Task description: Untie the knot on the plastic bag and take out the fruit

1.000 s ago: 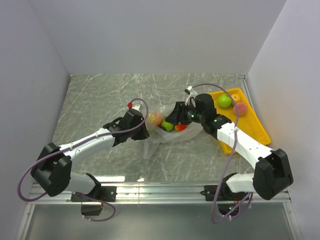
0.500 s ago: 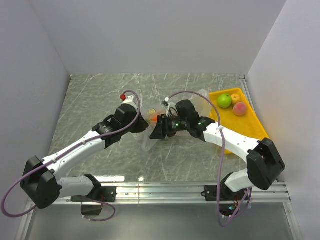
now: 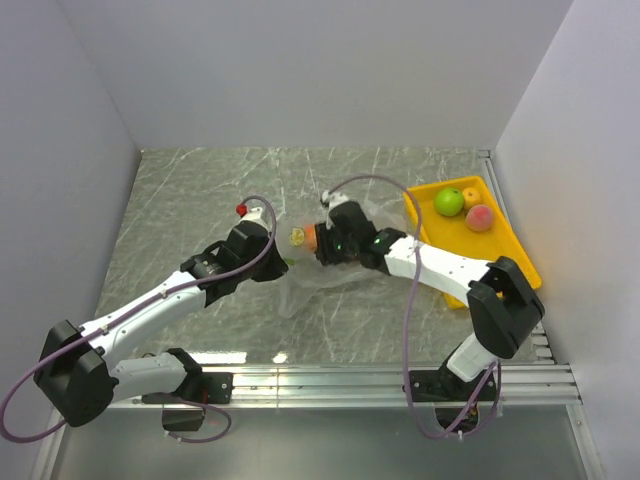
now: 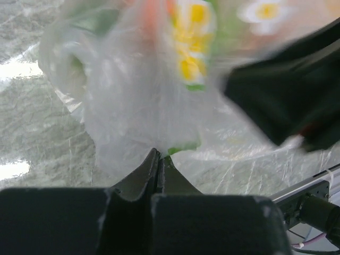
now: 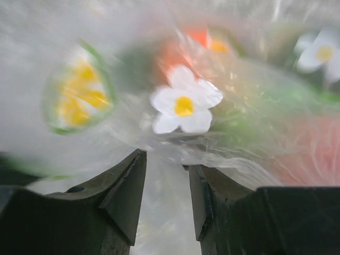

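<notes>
The clear plastic bag (image 3: 335, 272) lies crumpled on the marble table between my two grippers. It has flower prints and a yellow citrus slice print, and an orange fruit (image 3: 312, 237) shows through it. My left gripper (image 3: 276, 262) is shut on a fold of the bag's film (image 4: 133, 106) at its left side. My right gripper (image 3: 322, 246) is open against the bag's top. In the right wrist view its fingers (image 5: 127, 180) straddle loose film (image 5: 167, 212) below a blurred white flower print (image 5: 184, 106). I cannot make out the knot.
A yellow tray (image 3: 505, 250) stands at the right and holds a green apple (image 3: 449, 202), a peach (image 3: 480, 217) and a small orange fruit (image 3: 470, 194). White walls close in the table on three sides. A metal rail runs along the near edge.
My right gripper has moved down and slightly left, and now sits over the middle of the bag. The bag and its fruit have hardly shifted. My left gripper has kept its grip and moved slightly.
</notes>
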`<action>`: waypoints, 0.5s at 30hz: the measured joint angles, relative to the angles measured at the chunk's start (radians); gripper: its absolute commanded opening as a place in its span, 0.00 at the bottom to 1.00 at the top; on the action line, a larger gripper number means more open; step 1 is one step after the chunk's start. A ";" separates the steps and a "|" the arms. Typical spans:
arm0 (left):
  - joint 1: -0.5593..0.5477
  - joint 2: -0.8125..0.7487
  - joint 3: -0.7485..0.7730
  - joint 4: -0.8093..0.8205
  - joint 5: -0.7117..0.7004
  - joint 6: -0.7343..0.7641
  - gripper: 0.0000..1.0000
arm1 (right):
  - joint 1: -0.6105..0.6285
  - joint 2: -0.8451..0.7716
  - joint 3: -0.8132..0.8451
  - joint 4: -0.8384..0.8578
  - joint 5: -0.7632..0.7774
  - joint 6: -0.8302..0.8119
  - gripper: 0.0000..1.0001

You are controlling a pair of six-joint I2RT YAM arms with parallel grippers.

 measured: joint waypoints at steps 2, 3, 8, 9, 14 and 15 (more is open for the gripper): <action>0.000 0.000 0.000 -0.006 -0.001 0.000 0.01 | 0.039 0.027 -0.053 0.008 0.021 -0.004 0.44; 0.000 0.000 0.002 -0.010 -0.002 0.000 0.01 | 0.060 0.030 -0.081 0.007 0.023 -0.001 0.44; 0.000 0.008 0.032 -0.026 -0.003 0.001 0.01 | 0.175 0.031 -0.197 -0.010 0.004 0.006 0.47; 0.000 0.011 0.038 -0.025 -0.003 0.001 0.01 | 0.185 0.029 -0.199 -0.016 0.005 0.006 0.47; -0.001 0.014 0.043 -0.028 -0.003 0.002 0.01 | 0.157 -0.035 -0.193 -0.021 0.047 0.009 0.49; -0.001 0.014 0.043 -0.030 -0.003 0.002 0.01 | 0.142 -0.048 -0.187 -0.020 0.056 0.014 0.50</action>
